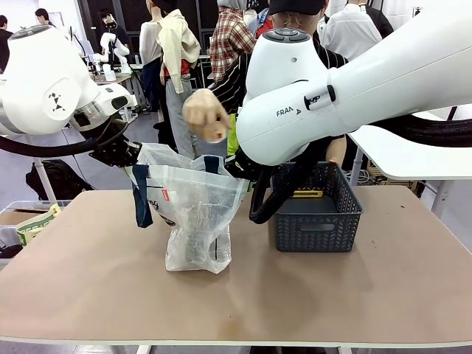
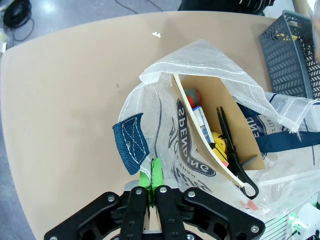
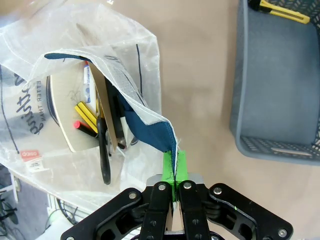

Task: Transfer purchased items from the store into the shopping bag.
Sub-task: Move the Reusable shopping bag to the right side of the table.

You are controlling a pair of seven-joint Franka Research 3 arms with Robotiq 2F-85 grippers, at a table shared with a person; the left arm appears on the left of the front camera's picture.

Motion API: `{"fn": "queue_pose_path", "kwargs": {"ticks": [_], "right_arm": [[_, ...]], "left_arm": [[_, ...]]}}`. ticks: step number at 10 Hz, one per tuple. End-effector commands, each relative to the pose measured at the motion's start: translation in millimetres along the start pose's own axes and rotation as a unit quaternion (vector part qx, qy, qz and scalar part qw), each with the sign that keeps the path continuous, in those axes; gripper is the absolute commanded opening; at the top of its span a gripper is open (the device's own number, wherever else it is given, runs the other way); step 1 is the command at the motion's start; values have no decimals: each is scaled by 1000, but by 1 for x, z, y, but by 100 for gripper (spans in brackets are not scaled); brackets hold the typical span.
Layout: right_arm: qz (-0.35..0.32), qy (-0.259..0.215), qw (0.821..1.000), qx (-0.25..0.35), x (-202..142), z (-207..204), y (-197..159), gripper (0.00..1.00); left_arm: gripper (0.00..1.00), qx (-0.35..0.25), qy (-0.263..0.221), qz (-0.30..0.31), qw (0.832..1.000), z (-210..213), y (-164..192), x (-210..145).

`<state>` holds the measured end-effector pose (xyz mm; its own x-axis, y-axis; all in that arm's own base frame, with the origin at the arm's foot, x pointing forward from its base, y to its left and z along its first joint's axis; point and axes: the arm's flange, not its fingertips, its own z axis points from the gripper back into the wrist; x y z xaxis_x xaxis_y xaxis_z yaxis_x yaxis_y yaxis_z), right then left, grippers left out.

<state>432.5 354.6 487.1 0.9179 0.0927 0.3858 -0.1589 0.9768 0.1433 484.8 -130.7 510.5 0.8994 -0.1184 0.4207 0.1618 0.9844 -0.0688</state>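
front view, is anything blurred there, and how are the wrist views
Front view: the hand over the bag is motion-blurred, the rest sharp. Left wrist view: sharp, but the wide lens bends the table edge. Right wrist view: sharp, with a smeared patch at the top left corner.

We see shopping bag (image 1: 195,214) upright mid-table: translucent, navy straps, mouth stretched open. Inside we make out flat card (image 2: 225,100), black scissors (image 2: 233,145), yellow-black pack (image 2: 218,141), white tube-like item (image 2: 201,118). Store (image 1: 317,221), dark grey mesh basket, stands just right of bag. Yellow-black knife (image 3: 279,11) lies inside against one wall.
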Motion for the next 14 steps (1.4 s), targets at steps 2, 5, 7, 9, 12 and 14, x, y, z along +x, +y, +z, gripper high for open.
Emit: {"fn": "queue_pose_path", "kwargs": {"ticks": [2,5,7,9,12,14], "right_arm": [[-1,0,1000,-1,-1,-1,-1,0],[-1,0,1000,-1,-1,-1,-1,0],[-1,0,1000,-1,-1,-1,-1,0],[-1,0,1000,-1,-1,-1,-1,0],[-1,0,1000,-1,-1,-1,-1,0],[-1,0,1000,-1,-1,-1,-1,0]], "left_arm": [[0,0,-4,4,1000,1,3,0],[0,0,-4,4,1000,1,3,0],[0,0,-4,4,1000,1,3,0],[0,0,-4,4,1000,1,3,0],[0,0,-4,4,1000,1,3,0],[0,0,-4,4,1000,1,3,0]]}}
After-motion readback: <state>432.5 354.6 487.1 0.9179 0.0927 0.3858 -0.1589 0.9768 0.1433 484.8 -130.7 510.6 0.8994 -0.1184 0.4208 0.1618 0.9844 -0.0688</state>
